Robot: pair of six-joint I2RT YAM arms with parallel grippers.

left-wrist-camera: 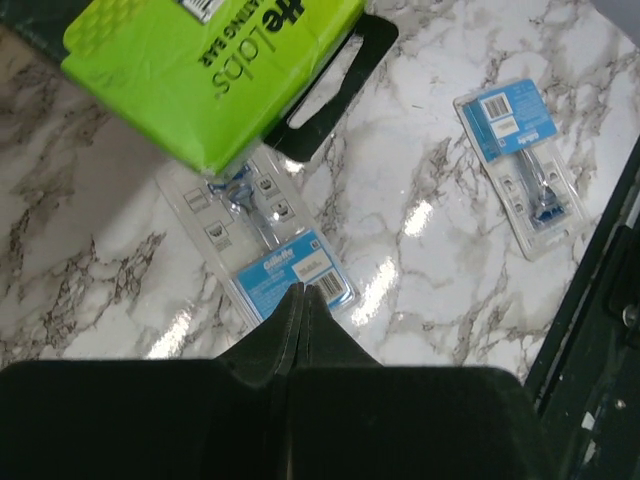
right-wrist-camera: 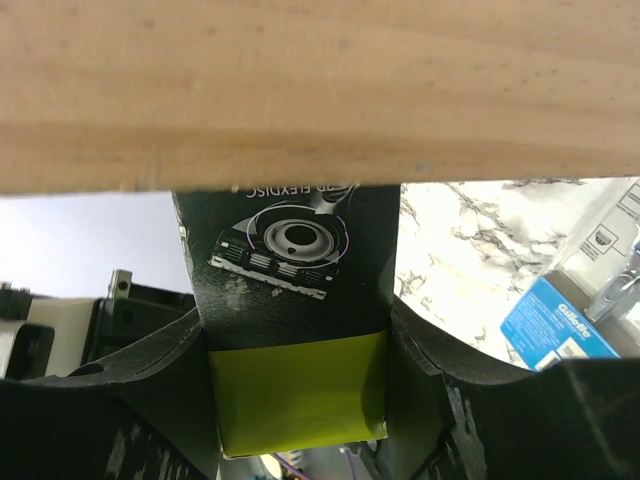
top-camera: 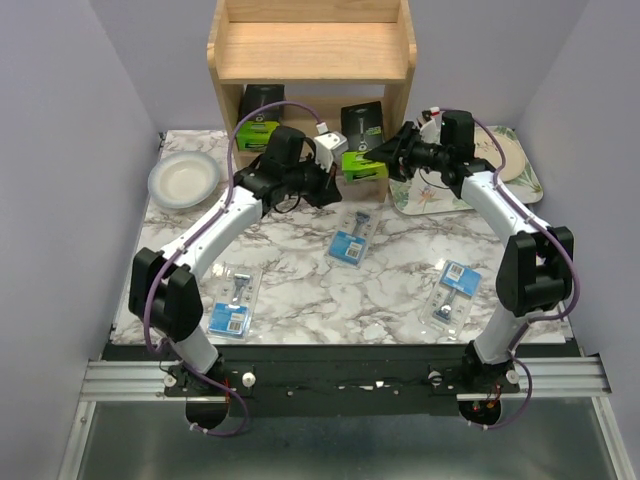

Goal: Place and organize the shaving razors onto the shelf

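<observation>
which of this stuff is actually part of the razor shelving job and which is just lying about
Part of the job: wooden shelf; left blister pack; middle blister pack; right blister pack; black box on the lower tier; second black box, in the right gripper.
Just lying about: white dish; floral tray.

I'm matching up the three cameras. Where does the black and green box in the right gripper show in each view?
Top external: black and green box right of centre, at the foot of the shelf, in the right gripper.
Left wrist: the box's green end, top left.
Right wrist: the box, centre, between the fingers.
Shared landmark: the marble tabletop, in all three.
</observation>
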